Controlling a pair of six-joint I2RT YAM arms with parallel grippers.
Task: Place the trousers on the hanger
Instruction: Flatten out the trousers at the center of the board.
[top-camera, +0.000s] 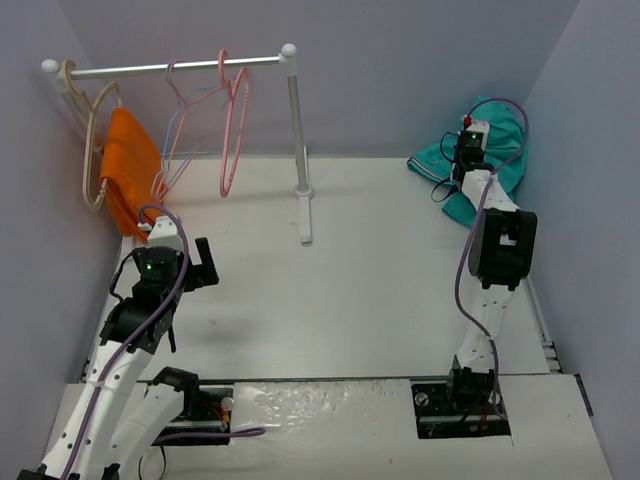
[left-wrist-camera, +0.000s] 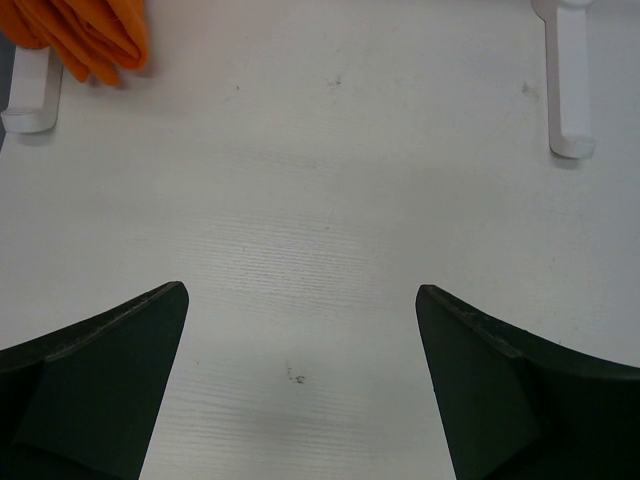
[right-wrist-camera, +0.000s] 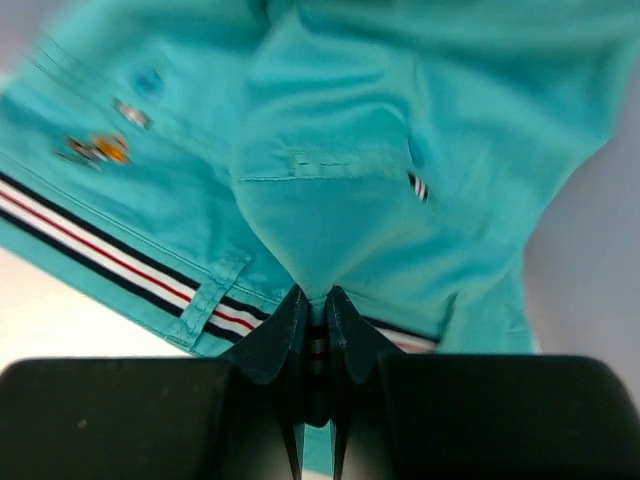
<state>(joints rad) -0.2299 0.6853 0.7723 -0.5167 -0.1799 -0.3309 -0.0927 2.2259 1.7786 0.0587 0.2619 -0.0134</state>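
Fingers (right-wrist-camera: 282, 335) of the right gripper (right-wrist-camera: 312, 300) are pressed together on a pinched-up fold of the teal-green fabric trousers (right-wrist-camera: 330, 190), with a bit of the dark, white and red striped band showing in the narrow slit between them. Around that pinch the cloth rises in a taut peak, and the striped edge runs off to the left across the wrist view. From above, the trousers lie as a crumpled heap in the far right corner of the white table (top-camera: 380, 280), close to the walls, and the right arm reaches out over them.

The left gripper (left-wrist-camera: 300, 295) hovers above bare tabletop with its dark fingers spread wide and nothing between them. Ahead of it lie a folded orange cloth (left-wrist-camera: 90, 35) and the white foot of a clothes rack (left-wrist-camera: 568, 90).

The thin salmon-pink hanger (top-camera: 235, 120) hangs by its hook from the rack's rail (top-camera: 140, 70) near its right end, well apart from the trousers.
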